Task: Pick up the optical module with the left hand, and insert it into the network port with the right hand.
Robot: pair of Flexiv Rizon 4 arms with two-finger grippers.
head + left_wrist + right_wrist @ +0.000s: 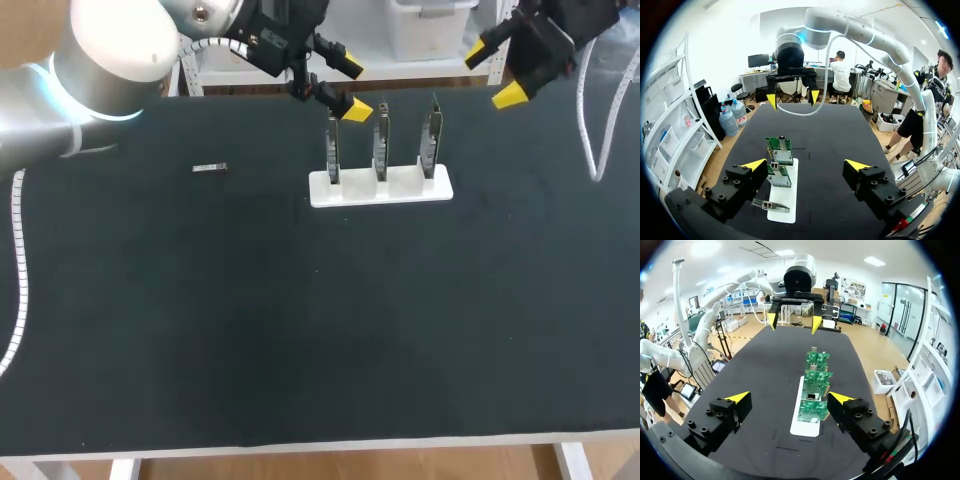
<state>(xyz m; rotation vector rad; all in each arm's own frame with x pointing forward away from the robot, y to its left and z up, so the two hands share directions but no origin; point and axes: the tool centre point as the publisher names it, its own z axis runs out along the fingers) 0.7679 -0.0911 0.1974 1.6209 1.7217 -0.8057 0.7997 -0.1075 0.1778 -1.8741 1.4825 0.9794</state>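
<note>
The optical module [210, 167], a small grey metal bar, lies alone on the black table left of the white holder [380, 186]. The holder carries three upright green boards [381, 140] with metal network ports [774, 165]. My left gripper [351, 88] hangs open above the holder's left board, with nothing between its fingers. My right gripper [494, 76] hovers open and empty beyond the holder's right end. In the left wrist view my left gripper [806, 165] has the holder [790, 192] ahead, nearer its left finger. In the right wrist view the boards [815, 385] stand ahead of my right gripper [789, 398].
The black table [300, 330] stretches wide in front of the holder. A white cable [600, 150] hangs over the table's right side. Each wrist view shows my other arm's gripper across the table [792, 96] [793, 320].
</note>
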